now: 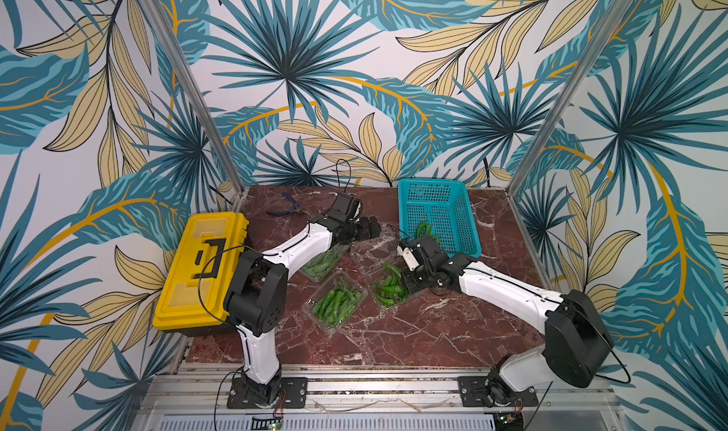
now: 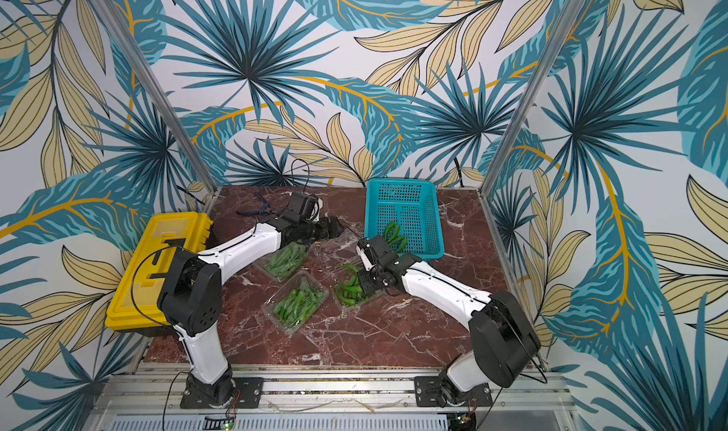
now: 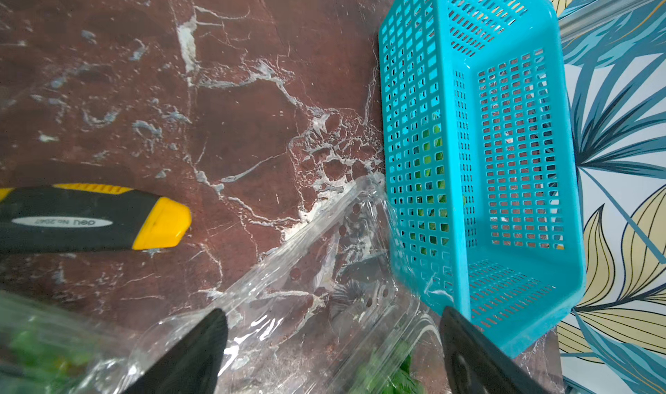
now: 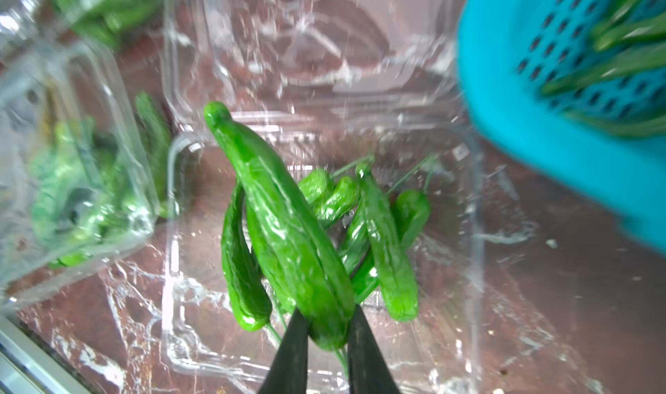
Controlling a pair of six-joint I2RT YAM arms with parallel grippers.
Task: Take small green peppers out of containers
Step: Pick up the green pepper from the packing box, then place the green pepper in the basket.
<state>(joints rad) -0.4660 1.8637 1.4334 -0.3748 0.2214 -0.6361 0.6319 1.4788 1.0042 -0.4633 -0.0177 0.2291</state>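
Clenched on one of the small green peppers (image 4: 284,223) with the right gripper (image 4: 326,316), lower centre of the wrist frame, pinching only the thick end while the rest juts toward upper left, seemingly raised off the handful left in the open container (image 4: 166,259). Apt to pivot or slip free on the way out, with so short a bite on glossy skin; apt too to hook a neighbour's thin stem and spill it over the rim. Reaching in from the lower right of a top view with the right arm, forearm sloping toward frame centre, wrist bent down. Left of that, a shut container (image 1: 327,327), packed full, and just behind it a second shut container (image 1: 315,278), half under the left arm. Stretching low across the table (image 1: 394,342) toward the right, with the left gripper (image 3: 332,313) spread wide and empty above the clear lid flap. Farthest, upper right of the table, a teal basket (image 1: 472,220) with a few peppers inside.
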